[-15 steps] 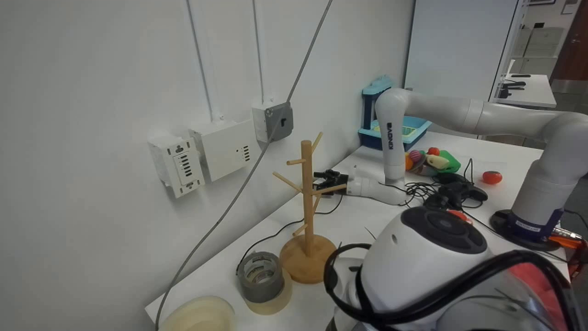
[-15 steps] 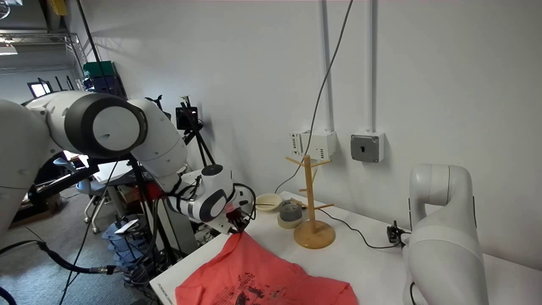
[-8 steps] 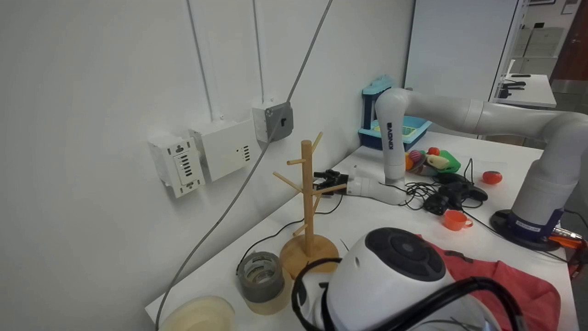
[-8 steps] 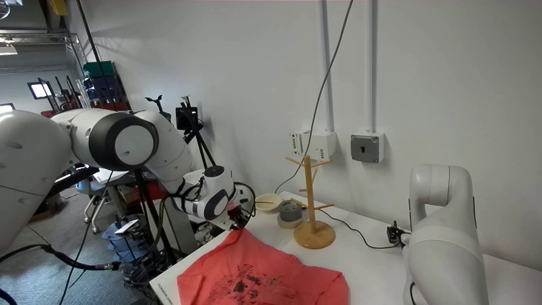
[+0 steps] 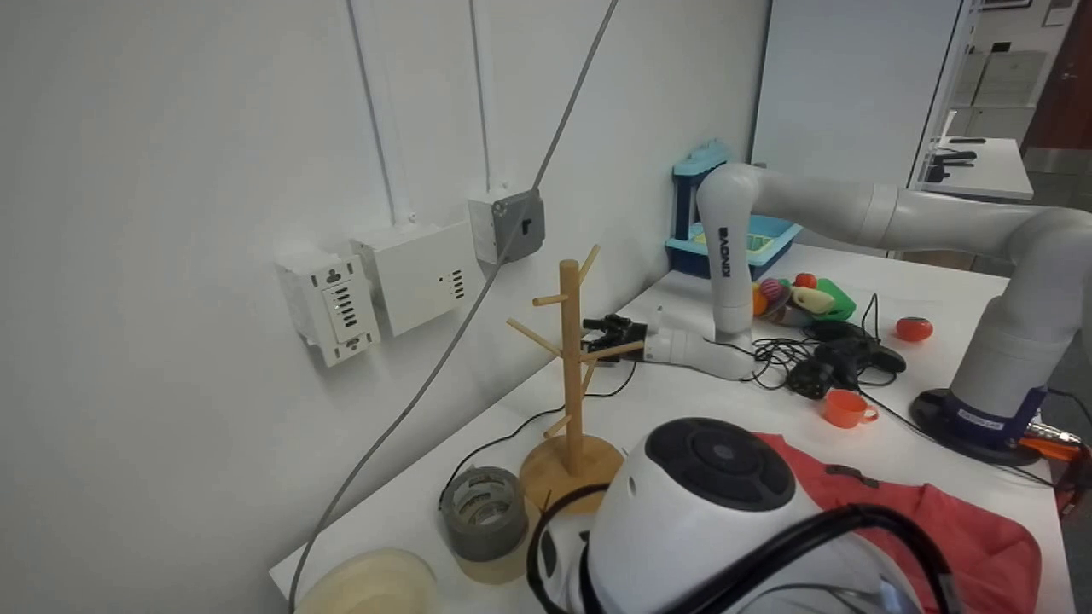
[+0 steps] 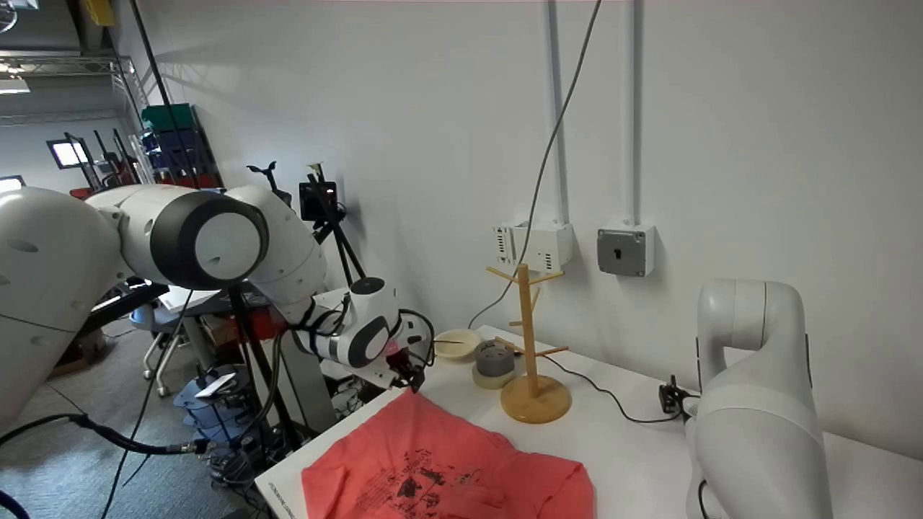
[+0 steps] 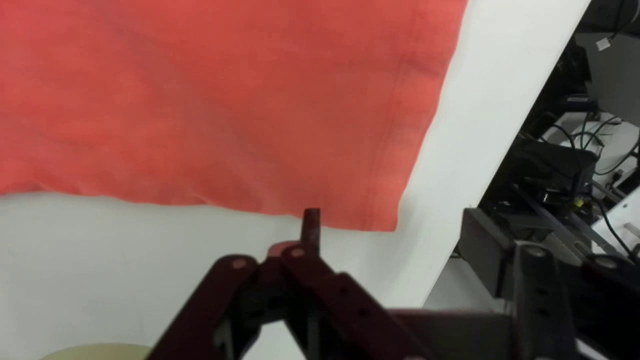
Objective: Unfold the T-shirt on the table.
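Observation:
The coral-red T-shirt (image 6: 433,468) lies spread on the white table (image 6: 620,454), a dark print facing up. Soft wrinkles run through it. In the wrist view a hemmed corner of the T-shirt (image 7: 280,110) rests flat, close to the table's edge. My gripper (image 7: 391,220) is open above that corner, its fingers (image 7: 311,232) wide apart and holding nothing. In an exterior view the gripper (image 6: 412,378) hovers at the shirt's far tip. My own arm covers part of the T-shirt (image 5: 964,537) in an exterior view, and the gripper is hidden there.
Beyond the shirt stand a wooden mug tree (image 6: 533,396), stacked tape rolls (image 6: 495,364) and a pale bowl (image 6: 456,344). A second white arm (image 6: 757,411) stands at the right. An orange cup (image 5: 845,409) and a dark controller (image 5: 840,358) with cables lie past the shirt.
The gripper has gone from shut on the shirt's tip to open. The cloth has come down onto the table. In an exterior view my arm moved left, uncovering more shirt and the cup.

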